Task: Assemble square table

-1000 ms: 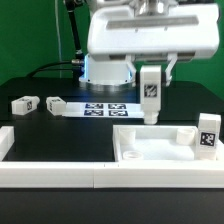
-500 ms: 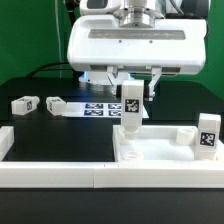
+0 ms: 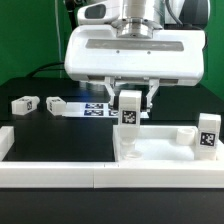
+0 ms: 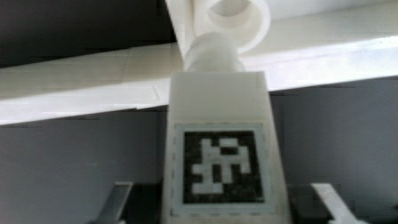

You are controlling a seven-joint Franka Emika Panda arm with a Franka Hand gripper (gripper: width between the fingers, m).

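your end effector (image 3: 130,99) grasps a leg block (image 3: 129,113) upright, its lower end at the square tray-like top's (image 3: 165,152) left corner socket (image 4: 228,17).

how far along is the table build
Done: one leg stands upright in the tabletop, exterior view's right. In hand: the gripper holds a second leg upright at a socket on its left. Left: seating it, then the two loose legs lying on the black table.

I've got leg block (image 3: 129,112) upright btwn jaws, over square top's (image 3: 160,152) corner on the exterior view's left. 2nd leg (image 3: 208,135) stands at top's right side. 3rd leg (image 3: 25,103) & 4th leg (image 3: 55,104) lie on desk (image 3: 60,132) further left, marker board (image 3: 105,108) just right of them.
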